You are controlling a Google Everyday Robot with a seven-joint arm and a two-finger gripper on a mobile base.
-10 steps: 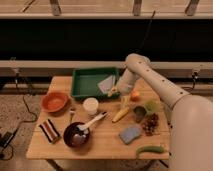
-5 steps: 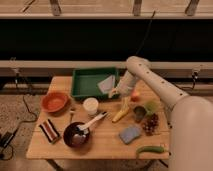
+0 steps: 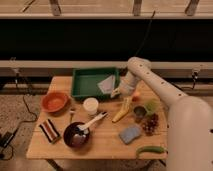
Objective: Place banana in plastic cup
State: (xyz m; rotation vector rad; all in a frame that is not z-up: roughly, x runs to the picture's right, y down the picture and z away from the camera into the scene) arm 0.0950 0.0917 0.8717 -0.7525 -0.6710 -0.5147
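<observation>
Camera view: gripper [image 3: 116, 93] at the front right corner of the tray [image 3: 87, 83], fingers apart, holding nothing. Banana [image 3: 123, 109] flat on the table [image 3: 105, 146] just before it, toward the right edge. Plastic cup [image 3: 150, 106] upright near the banana's right, beside a dark cup [image 3: 139, 113].

We see the small yellow banana [image 3: 123, 109] lying flat and slightly curved, its upper end just below the gripper [image 3: 116, 93]. The pale green plastic cup [image 3: 151, 106] stands near its right side, seemingly upright and not touching it.
</observation>
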